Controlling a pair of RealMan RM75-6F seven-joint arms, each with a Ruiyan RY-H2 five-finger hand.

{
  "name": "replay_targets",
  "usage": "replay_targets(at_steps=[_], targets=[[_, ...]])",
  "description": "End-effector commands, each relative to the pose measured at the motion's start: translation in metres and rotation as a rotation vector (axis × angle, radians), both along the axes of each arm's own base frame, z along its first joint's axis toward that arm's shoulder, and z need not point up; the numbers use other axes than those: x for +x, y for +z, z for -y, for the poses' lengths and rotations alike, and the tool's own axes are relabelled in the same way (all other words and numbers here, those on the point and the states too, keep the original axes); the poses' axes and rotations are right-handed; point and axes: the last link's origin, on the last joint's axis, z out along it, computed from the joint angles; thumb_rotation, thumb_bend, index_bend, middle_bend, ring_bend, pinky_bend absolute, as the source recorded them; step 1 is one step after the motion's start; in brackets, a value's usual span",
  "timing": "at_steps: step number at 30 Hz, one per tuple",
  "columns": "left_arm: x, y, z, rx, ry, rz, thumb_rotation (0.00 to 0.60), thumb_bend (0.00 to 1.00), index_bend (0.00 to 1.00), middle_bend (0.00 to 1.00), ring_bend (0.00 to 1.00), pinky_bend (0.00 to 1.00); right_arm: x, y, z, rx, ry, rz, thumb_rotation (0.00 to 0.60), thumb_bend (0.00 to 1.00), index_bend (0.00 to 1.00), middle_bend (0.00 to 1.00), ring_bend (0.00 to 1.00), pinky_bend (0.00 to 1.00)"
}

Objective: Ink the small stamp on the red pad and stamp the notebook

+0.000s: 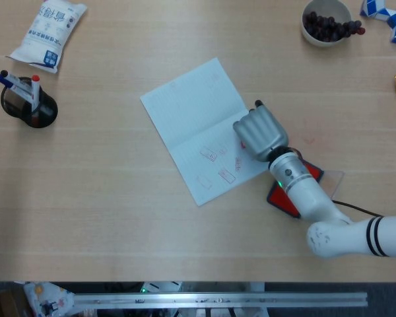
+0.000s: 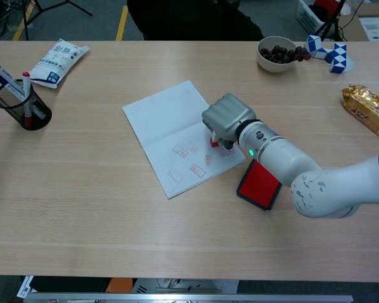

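Head view: the pale wood-grain table point(image 1: 105, 198) carries an open lined notebook point(image 1: 191, 105), a flat white rhombus turned at an angle, near the centre. Several faint red rectangular stamp marks point(image 1: 218, 165) sit on its lower page. The right hand point(image 1: 259, 133), grey and ribbed across the back, rests knuckles-up over the notebook's 4 o'clock corner, with the fingers curled under, so this view does not show what they pinch. At 5 o'clock from the hand, the square red ink pad point(image 1: 280, 198) lies partly beneath the white forearm. A black mesh pen cup point(image 1: 28, 102) stands at 9 o'clock, a white printed pouch point(image 1: 47, 33) at 10 o'clock, and a round bowl of dark grapes point(image 1: 327, 21) at 1 o'clock.

Chest view: the right hand point(image 2: 226, 118) is closed around the small stamp point(image 2: 213, 141), whose red and white base shows just below the fingers point(image 2: 216, 129), touching the notebook point(image 2: 161, 117) page beside the stamp marks point(image 2: 192, 161). The ink pad point(image 2: 259, 183), glossy red in a black frame, lies just off the notebook's edge at 4 o'clock. A crinkled gold foil packet point(image 2: 369, 110) lies at 3 o'clock, and a blue and white twisted puzzle point(image 2: 325, 50) sits beside the bowl point(image 2: 279, 52).
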Motion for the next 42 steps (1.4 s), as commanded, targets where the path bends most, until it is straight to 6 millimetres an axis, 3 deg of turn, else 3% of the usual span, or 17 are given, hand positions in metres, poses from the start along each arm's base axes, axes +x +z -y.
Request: replay_targets(at_steps=[1, 9, 16, 29, 42], targets=[[0.001, 0.000, 0.000, 0.001, -0.004, 0.002, 0.600, 0.12, 0.01, 0.15, 0.20, 0.12, 0.002, 0.009, 0.002, -0.011, 0.000, 0.024, 0.600, 0.54, 0.89, 0.66, 0.49, 0.30], [0.005, -0.001, 0.000, -0.003, -0.017, 0.003, 0.600, 0.12, 0.01, 0.15, 0.20, 0.12, -0.001, 0.048, 0.009, -0.052, -0.023, 0.087, 0.600, 0.54, 0.89, 0.66, 0.49, 0.30], [0.008, -0.003, 0.001, -0.011, -0.028, 0.000, 0.600, 0.12, 0.01, 0.15, 0.20, 0.12, -0.027, 0.071, 0.009, -0.061, -0.039, 0.054, 0.600, 0.53, 0.89, 0.66, 0.49, 0.30], [0.009, -0.005, 0.002, -0.024, -0.028, -0.002, 0.600, 0.12, 0.01, 0.15, 0.20, 0.12, -0.081, 0.069, 0.021, -0.084, -0.143, -0.006, 0.600, 0.52, 0.89, 0.63, 0.48, 0.30], [0.010, -0.006, 0.001, -0.027, -0.028, -0.003, 0.600, 0.12, 0.01, 0.15, 0.20, 0.12, -0.088, 0.065, 0.026, -0.087, -0.174, -0.003, 0.600, 0.40, 0.74, 0.55, 0.42, 0.31]])
